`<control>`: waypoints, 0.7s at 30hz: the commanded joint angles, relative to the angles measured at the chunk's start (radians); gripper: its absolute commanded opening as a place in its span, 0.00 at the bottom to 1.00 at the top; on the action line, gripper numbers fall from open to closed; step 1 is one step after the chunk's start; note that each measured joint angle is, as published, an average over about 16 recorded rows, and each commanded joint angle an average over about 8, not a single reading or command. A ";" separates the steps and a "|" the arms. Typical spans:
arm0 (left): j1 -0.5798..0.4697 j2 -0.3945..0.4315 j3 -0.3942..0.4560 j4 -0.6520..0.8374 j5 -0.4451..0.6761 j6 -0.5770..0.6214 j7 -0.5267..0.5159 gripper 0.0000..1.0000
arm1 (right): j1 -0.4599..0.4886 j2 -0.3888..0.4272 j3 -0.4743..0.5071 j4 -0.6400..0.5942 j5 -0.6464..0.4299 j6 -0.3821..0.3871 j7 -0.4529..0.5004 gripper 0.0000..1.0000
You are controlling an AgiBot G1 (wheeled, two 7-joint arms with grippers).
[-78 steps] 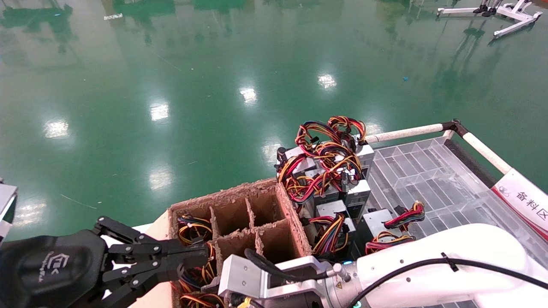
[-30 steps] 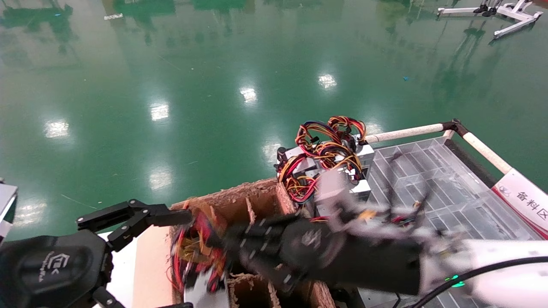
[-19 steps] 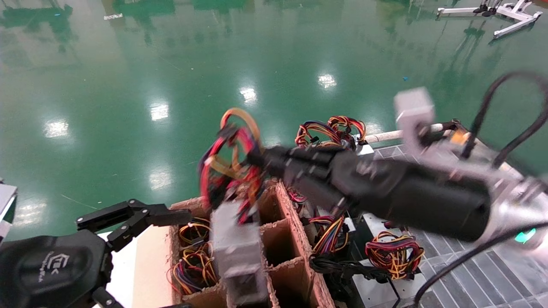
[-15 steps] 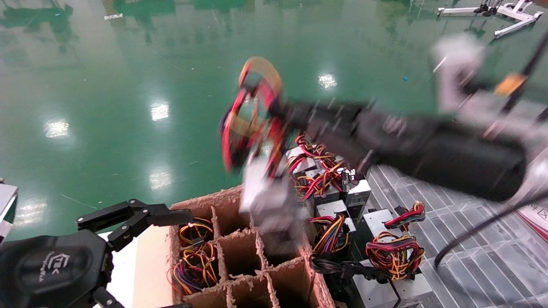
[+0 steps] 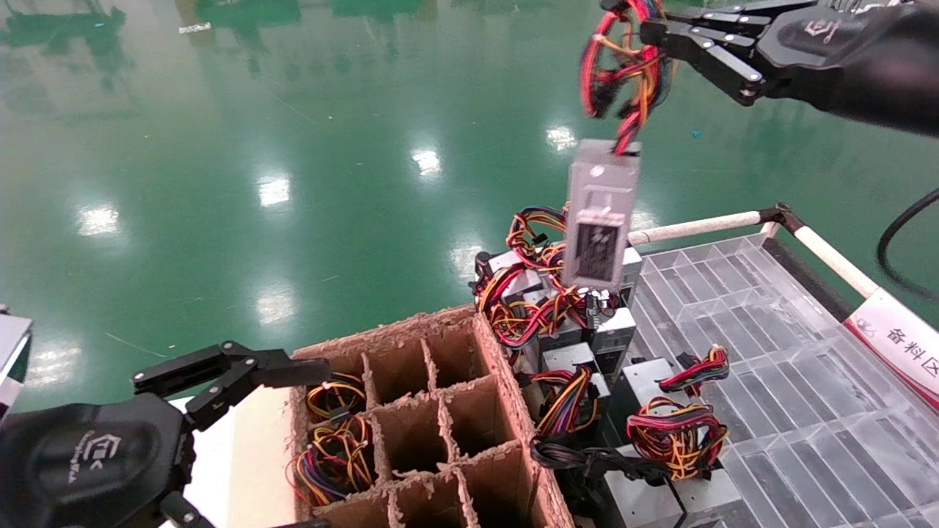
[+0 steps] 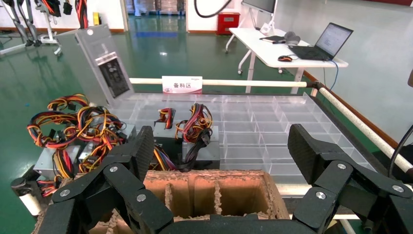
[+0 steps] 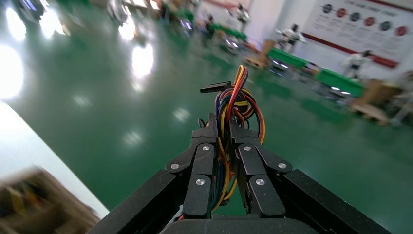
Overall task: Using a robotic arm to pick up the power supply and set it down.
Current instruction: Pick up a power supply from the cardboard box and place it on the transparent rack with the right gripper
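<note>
cardboard box (image 5: 411,411) sits low beside your left gripper (image 5: 242,374), whose fingers spread wide and hold nothing; the left wrist view shows them framing the box. up right, your right gripper (image 5: 660,33) is pinched onto the wire loop (image 5: 623,66), a clamp the head and right wrist views show, and the power supply (image 5: 598,216) dangles above the rack (image 5: 770,330).

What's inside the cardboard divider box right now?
In the cardboard divider box, two left cells hold coiled wire bundles; the middle and right cells look empty. The nearest row is cut off, and the open left pincer covers the corner.
</note>
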 commanded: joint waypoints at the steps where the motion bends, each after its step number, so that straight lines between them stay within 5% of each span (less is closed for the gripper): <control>1: 0.000 0.000 0.000 0.000 0.000 0.000 0.000 1.00 | 0.044 0.001 -0.016 -0.045 -0.045 0.030 -0.054 0.00; 12: 0.000 0.000 0.000 0.000 0.000 0.000 0.000 1.00 | 0.191 -0.005 -0.119 -0.204 -0.247 0.137 -0.314 0.00; 21: 0.000 0.000 0.000 0.000 0.000 0.000 0.000 1.00 | 0.223 -0.053 -0.179 -0.304 -0.342 0.167 -0.421 0.00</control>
